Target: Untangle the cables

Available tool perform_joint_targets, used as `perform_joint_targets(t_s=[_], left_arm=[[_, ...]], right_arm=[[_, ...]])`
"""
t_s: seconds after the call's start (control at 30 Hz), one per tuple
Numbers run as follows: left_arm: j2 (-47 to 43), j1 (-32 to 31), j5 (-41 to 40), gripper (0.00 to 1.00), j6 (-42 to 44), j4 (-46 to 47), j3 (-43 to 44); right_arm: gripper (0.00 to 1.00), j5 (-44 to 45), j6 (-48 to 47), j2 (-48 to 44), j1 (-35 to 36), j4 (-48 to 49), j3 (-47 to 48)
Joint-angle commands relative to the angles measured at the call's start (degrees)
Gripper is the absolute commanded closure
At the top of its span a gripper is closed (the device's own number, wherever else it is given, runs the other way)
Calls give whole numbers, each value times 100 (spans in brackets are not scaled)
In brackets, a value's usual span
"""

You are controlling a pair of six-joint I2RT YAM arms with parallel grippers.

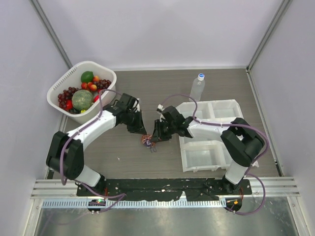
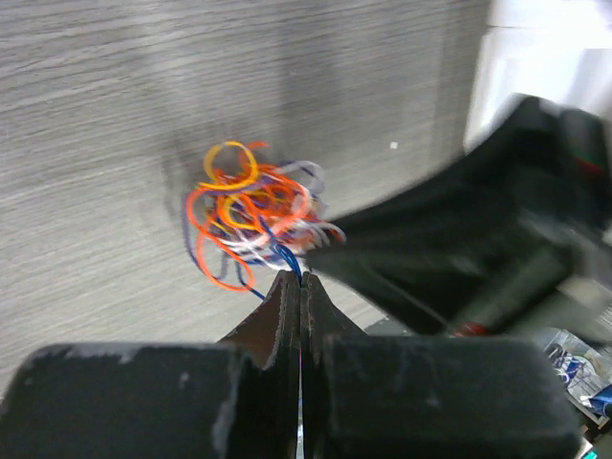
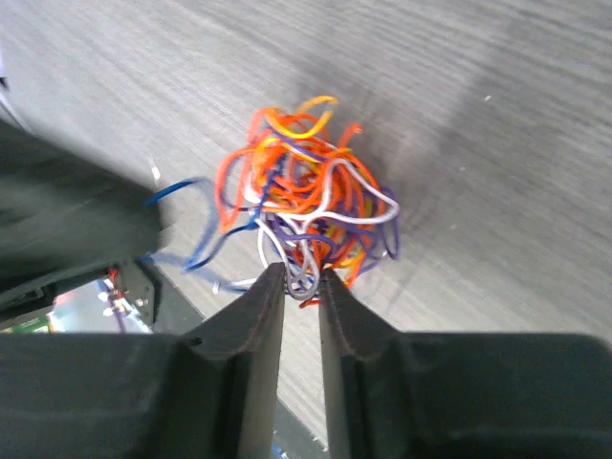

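- The dark, wedge-tipped left fingers (image 2: 283,316) are clenched flat against each other. They nip a single blue strand right at their tips.
- The matching right fingers (image 3: 260,311) are drawn in to a narrow slit with a pale grey-white loop caught in it. I judge that loop to be grasped.
- Touching both sets of tips, and lying between them, is the knot of thin, flexible orange, red, blue and white cables (image 3: 306,201). It is a loose ball of springy curls with a smooth, glossy plastic skin.
- The task looks barely begun. Every colour is wound into the one clump, and no strand lies apart on its own. Only a couple of blue ends stray out of the ball. All the separating is left to do.
- Under the fingers is the matte grey, wood-grained bench (image 1: 123,152), which carries the knot.
- Just behind the right fingers sit white, rigid plastic compartment trays (image 1: 202,158).
- Well beyond them stands a clear plastic bottle with a blue cap (image 1: 197,87).
- Well beyond the left fingers is a white slotted plastic basket (image 1: 55,93) of rounded fruit.
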Motion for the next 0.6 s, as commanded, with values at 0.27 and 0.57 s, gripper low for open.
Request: perform_joint_targets(t_s=[0.27,0.57], left_arm=[[-2159,-31,-401,100,-819,-494,2003],[-2153,-31,-631,100,-618,-239,4498]], right_arm=[[99,710,-224,413,34,-573,140],[99,1124,-672,203,25,-935,298]])
